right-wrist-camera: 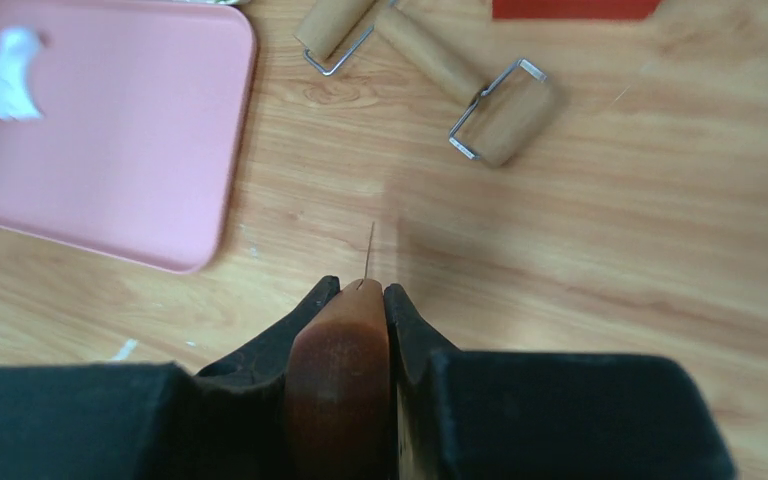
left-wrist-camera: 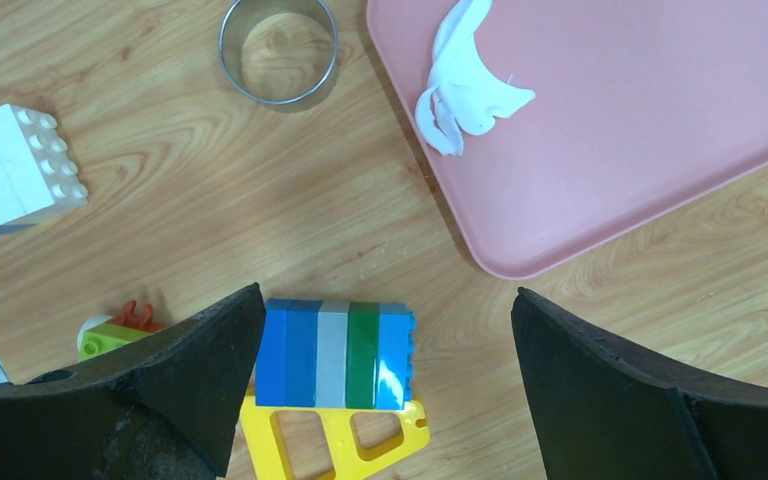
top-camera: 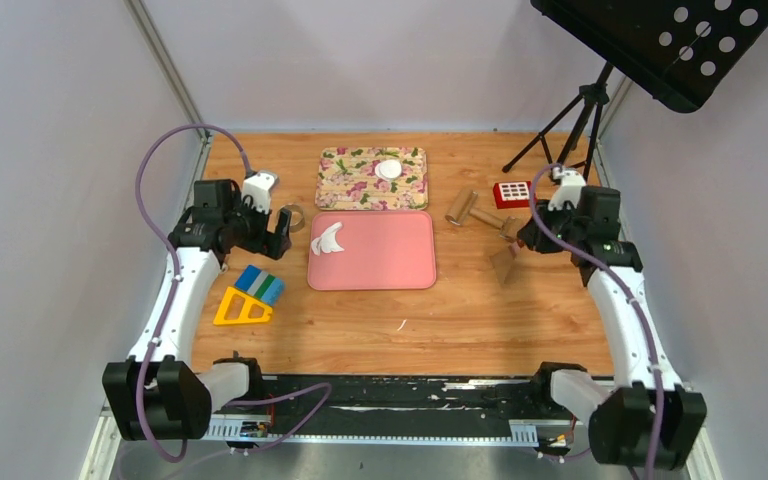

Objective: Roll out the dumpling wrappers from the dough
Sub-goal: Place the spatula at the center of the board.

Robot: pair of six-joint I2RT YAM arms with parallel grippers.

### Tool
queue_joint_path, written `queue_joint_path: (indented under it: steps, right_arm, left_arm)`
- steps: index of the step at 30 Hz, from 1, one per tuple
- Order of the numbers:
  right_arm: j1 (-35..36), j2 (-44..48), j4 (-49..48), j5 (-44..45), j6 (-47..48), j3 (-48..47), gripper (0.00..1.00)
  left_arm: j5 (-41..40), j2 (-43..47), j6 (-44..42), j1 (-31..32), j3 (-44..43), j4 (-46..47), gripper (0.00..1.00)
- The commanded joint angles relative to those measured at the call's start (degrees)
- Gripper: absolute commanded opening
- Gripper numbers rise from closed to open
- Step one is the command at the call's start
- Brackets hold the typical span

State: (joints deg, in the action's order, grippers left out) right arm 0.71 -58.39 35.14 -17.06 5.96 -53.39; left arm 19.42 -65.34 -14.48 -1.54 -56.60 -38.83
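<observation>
One round white dumpling wrapper (top-camera: 389,169) lies on the floral board (top-camera: 350,185) at the back. Ragged white dough scraps (top-camera: 329,239) (left-wrist-camera: 465,85) (right-wrist-camera: 5,62) sit at the left end of the pink tray (top-camera: 390,255) (left-wrist-camera: 640,120) (right-wrist-camera: 120,130). My left gripper (top-camera: 280,235) (left-wrist-camera: 388,293) hovers open left of the tray, above toy blocks, holding nothing. My right gripper (top-camera: 520,240) (right-wrist-camera: 360,285) is shut on the brown wooden handle of a scraper (right-wrist-camera: 340,370), whose blade (top-camera: 505,265) hangs over bare wood right of the tray.
A metal ring cutter (top-camera: 293,217) (left-wrist-camera: 278,50) stands on the wood left of the tray. A wooden roller (top-camera: 470,208) (right-wrist-camera: 430,55) and a red grid block (top-camera: 511,193) lie at the back right. Striped blocks (left-wrist-camera: 335,353), a yellow triangle (left-wrist-camera: 335,435) and a white-blue block (left-wrist-camera: 15,165) lie at left.
</observation>
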Motion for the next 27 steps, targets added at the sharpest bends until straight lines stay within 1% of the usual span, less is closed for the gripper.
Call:
queue_joint_path:
  steps: [1,2,4,6,7,8,9,12,13,14,15,17,20,22,23,24,27]
  right_arm:
    - [-11.85,-6.42,-10.92,-26.78,-17.12,3.32,0.0]
    - [-13.68,-7.96,-12.16,-29.16,-19.22,4.06,0.0]
    - [-15.61,-10.2,-15.78,-31.15,-22.06,6.15,0.0]
    - [-16.39,-11.23,-21.57,-31.15,-24.29,9.68,0.0]
    - [-16.5,-11.36,-23.52,-31.11,-25.27,11.04,0.02]
    - [-16.55,-11.47,-24.76,-30.9,-26.0,12.11,0.06]
    - [-16.57,-11.48,-25.29,-30.32,-26.23,13.04,0.12]
    - [-16.68,-11.16,-25.07,-28.27,-25.4,14.91,0.36]
    - [-16.68,-10.8,-24.18,-28.01,-24.34,14.82,0.45]
    - [-16.66,-10.27,-22.8,-27.68,-22.77,14.39,0.63]
    - [-16.68,-9.37,-20.57,-26.62,-20.63,13.52,0.71]
    - [-16.62,-7.36,-14.27,-24.73,-14.45,11.6,0.8]
    - [-16.7,-3.16,-6.49,-18.37,-5.66,9.37,0.86]
    - [-16.67,-0.44,-2.81,-14.92,-0.84,8.04,0.87]
    - [-16.64,0.68,-0.74,-14.3,2.03,7.09,0.95]
    - [-16.7,2.28,0.18,-12.21,4.52,6.36,0.98]
    - [-16.7,7.11,1.6,-10.65,10.36,5.75,0.99]
  left_arm:
    - [1.86,0.33,-1.08,-0.29,0.58,1.86,1.0]
    - [1.99,0.23,-1.1,-0.24,0.61,1.9,1.0]
    - [2.41,0.33,-1.12,-0.23,0.61,1.92,1.0]
    - [2.48,0.43,-1.1,-0.29,0.74,2.08,1.0]
    - [2.6,0.47,-1.09,-0.26,0.78,2.01,1.0]
    - [2.71,0.58,-1.09,-0.23,0.83,1.97,1.0]
    - [2.75,0.64,-1.15,-0.23,0.87,2.02,1.0]
    - [2.82,0.58,-1.14,-0.27,0.88,2.02,1.0]
    - [2.84,0.53,-1.11,-0.22,0.81,2.02,1.0]
    - [2.82,0.44,-1.2,-0.23,0.75,1.93,1.0]
    - [2.86,0.44,-1.19,-0.25,0.71,1.88,1.0]
    - [2.81,0.31,-1.26,-0.27,0.59,1.81,1.0]
    - [2.32,0.09,-1.33,-0.24,0.25,1.61,1.0]
    - [1.88,-0.04,-1.5,-0.27,-0.27,1.36,1.0]
    - [1.71,0.0,-1.65,-0.22,-0.53,1.12,1.0]
    - [1.49,0.02,-1.81,-0.26,-0.87,0.78,1.0]
    - [0.79,0.57,-2.18,-0.22,-1.68,0.06,1.0]
